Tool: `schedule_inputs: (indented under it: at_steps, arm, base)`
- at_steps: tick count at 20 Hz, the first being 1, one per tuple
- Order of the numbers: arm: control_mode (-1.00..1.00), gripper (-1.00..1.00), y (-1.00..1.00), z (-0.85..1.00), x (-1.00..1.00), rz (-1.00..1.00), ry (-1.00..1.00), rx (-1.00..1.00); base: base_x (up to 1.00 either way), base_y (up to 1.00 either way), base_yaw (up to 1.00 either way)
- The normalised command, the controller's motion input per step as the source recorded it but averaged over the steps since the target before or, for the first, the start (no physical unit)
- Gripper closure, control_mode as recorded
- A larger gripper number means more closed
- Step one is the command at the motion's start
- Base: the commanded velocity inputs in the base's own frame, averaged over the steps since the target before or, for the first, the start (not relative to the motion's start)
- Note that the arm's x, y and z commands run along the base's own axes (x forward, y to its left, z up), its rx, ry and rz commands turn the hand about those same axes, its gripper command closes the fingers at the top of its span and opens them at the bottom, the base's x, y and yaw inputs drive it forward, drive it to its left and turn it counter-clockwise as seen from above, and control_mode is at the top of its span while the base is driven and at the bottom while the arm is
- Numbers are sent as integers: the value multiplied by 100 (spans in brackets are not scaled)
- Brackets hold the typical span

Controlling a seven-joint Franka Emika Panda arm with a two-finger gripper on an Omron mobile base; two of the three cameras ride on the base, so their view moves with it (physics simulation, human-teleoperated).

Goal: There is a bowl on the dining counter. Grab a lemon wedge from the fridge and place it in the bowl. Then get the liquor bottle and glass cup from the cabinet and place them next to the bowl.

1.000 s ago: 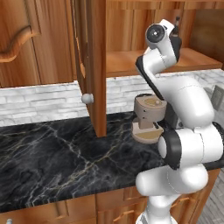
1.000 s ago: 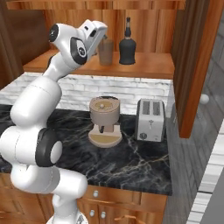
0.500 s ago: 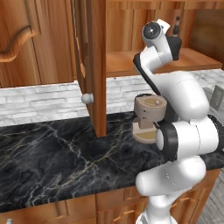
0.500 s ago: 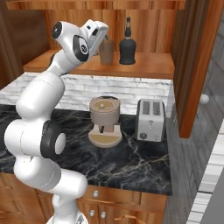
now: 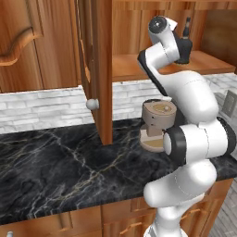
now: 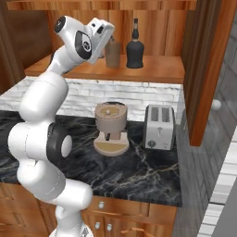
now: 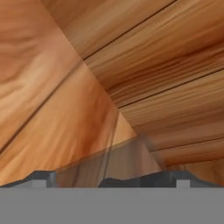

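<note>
The gripper (image 6: 110, 42) stands wide open with nothing in it, right up against the glass cup (image 6: 112, 54) on the cabinet shelf (image 6: 152, 71), so a clumsy push could tip it into the liquor bottle (image 6: 134, 48) just beside it.

A beige coffee machine (image 6: 111, 127) stands at the centre of the right base view on a black marble worktop (image 6: 139, 171), a silver toaster (image 6: 159, 126) just right of it. At upper left of the left base view hangs an open wooden door (image 5: 99, 69) with a round knob (image 5: 92, 104).
</note>
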Motion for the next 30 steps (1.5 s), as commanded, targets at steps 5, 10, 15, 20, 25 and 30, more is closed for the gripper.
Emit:
schedule_inputs:
  at_steps: [5,10,15,20,25,30]
  arm:
    - [-100,-100,0,-32,-26,0,3,-2]
    - [-100,-100,0,-27,-34,0,0,-2]
    - [-100,-100,0,-27,-21,0,0,-2]
    - [-100,-100,0,-29,-5,0,4,-2]
    - [-100,100,14,-22,0,0,8,-3]
    - [-100,100,15,-14,5,0,8,-3]
  base:
    - [0,0,0]
    - [0,0,0]
    - [0,0,0]
    - [0,0,0]
    - [0,0,0]
    - [0,0,0]
